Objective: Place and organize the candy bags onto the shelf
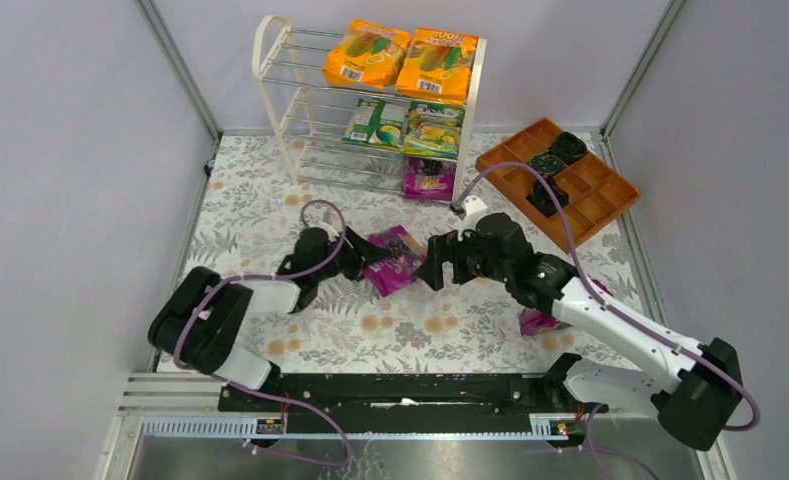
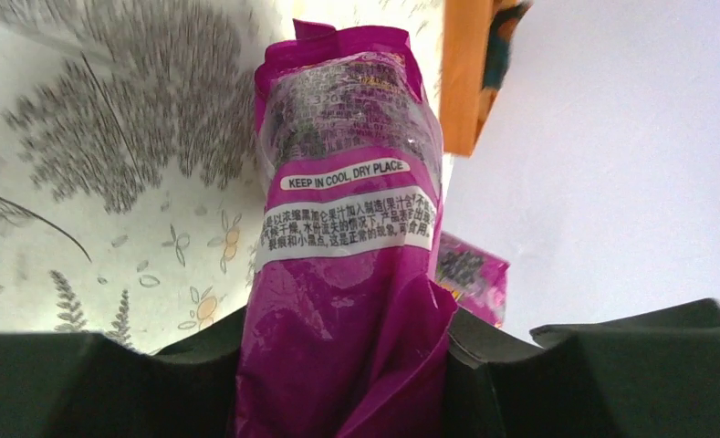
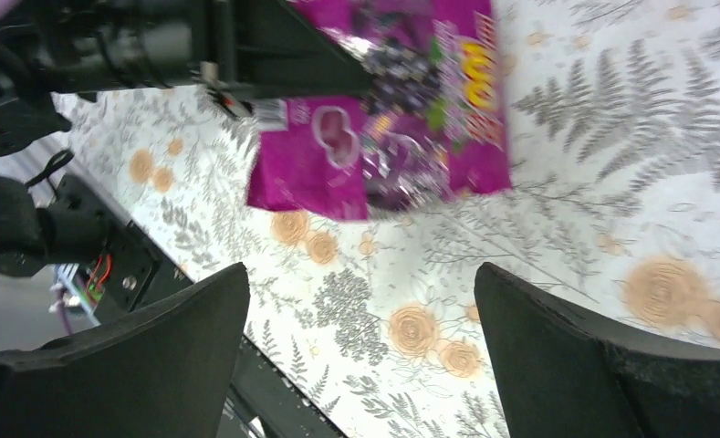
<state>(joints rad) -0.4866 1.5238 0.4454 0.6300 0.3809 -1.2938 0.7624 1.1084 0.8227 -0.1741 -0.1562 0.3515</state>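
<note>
Clamped a purple candy bag in the left gripper at mid-table.
Held the right gripper spread wide and empty just right of it, shelf far behind.

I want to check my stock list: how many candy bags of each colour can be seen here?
Orange candy bags: 2
Green-yellow candy bags: 2
Purple candy bags: 4 (one on the shelf, one in the left gripper, two on the table)
Total: 8
</note>
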